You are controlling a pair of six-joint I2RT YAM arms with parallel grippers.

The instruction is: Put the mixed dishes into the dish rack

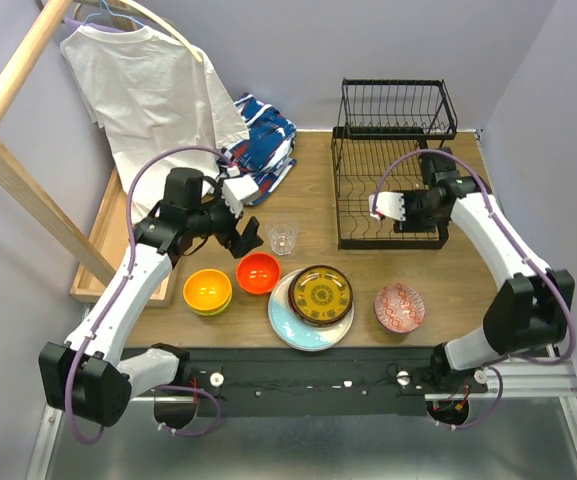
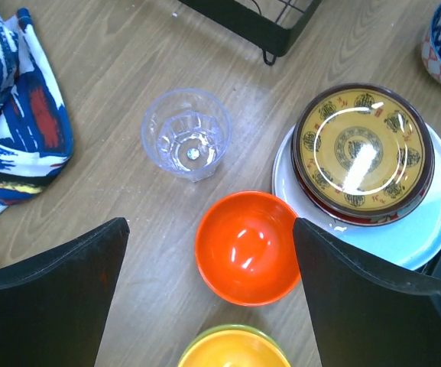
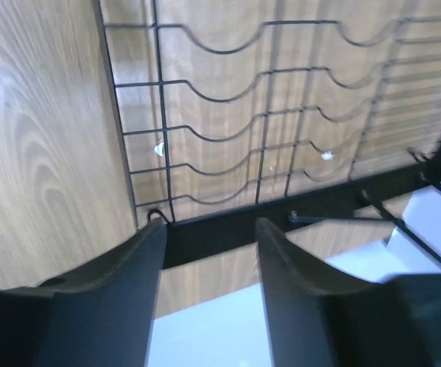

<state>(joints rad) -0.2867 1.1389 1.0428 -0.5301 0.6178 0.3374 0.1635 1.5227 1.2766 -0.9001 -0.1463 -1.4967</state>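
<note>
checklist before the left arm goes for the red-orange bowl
1. Left gripper open: ok.
2. Red-orange bowl lies between the fingers in the left wrist view: ok.
3. Bowl upright and empty: ok.
4. Glass cup stands apart from the bowl: ok.
5. Room for a finger between the bowl and the pale plate under the yellow-brown plate: cannot tell, the gap looks very narrow.
6. Right gripper over the lower tier of the dish rack, jaws apart, nothing between them: ok.
</note>
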